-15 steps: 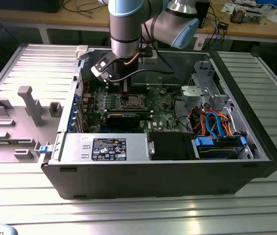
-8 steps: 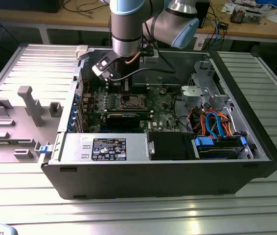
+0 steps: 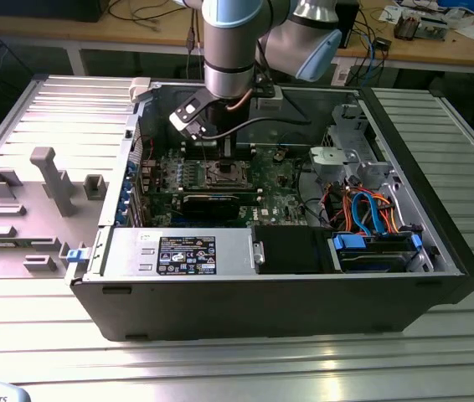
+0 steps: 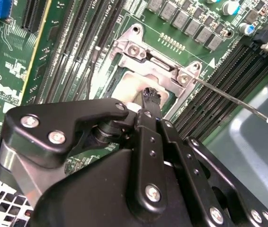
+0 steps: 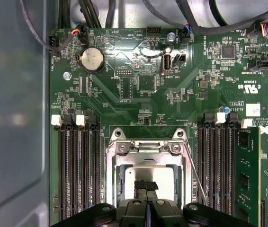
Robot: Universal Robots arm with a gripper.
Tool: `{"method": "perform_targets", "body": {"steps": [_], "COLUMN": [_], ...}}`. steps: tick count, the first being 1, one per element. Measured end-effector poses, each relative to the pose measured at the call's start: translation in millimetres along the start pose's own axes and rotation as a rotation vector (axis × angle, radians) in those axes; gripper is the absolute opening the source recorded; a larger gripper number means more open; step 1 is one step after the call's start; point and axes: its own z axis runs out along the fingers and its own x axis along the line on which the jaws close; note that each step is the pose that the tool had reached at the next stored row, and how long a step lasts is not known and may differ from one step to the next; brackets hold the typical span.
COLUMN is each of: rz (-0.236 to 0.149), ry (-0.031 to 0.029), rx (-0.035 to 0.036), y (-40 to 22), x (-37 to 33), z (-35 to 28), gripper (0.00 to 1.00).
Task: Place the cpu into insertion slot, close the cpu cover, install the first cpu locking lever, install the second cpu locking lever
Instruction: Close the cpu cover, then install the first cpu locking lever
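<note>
We see the end effector (image 5: 147, 187) low over the insertion slot (image 3: 223, 174) inside the open computer case (image 3: 438, 251), which stands on the bench (image 3: 220, 373). Its two fingers are pressed together with nothing visible between them, and their tips sit over the middle of the cpu (image 5: 165, 182). We cannot tell whether they touch it.

The cpu lies flat in the slot. The cpu cover (image 5: 116, 163) appears to lie down around it, with the silvery top showing through the window. One locking lever (image 4: 228, 99) stands free, a thin rod angling out over the memory slots (image 5: 77, 170) and not yet latched.

We judge the main risk to be pressure. If the chip is not fully seated, pushing down with the narrow fingertips could tilt it and bend the contacts beneath. The tips could also skid across the smooth metal top and strike the cover's edge.

The free lever is the second concern. It is thin and springy, so a glancing sideways contact could let it flick away or scrape the motherboard (image 5: 138, 85) and the slots beside it. If the cover is not truly flat, a lever forced over it would jam rather than lock.
</note>
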Motion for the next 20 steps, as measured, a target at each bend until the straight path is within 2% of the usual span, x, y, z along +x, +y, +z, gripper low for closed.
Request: {"method": "perform_targets", "body": {"steps": [13,20], "rz": [0.0,0.0], "ry": [0.0001,-0.0001], "rx": [0.0016,0.0017], "y": [0.6,0.7], "x": [-1.5,-1.4], "z": [-0.1,-4.6], "gripper": [0.11,0.11]}}
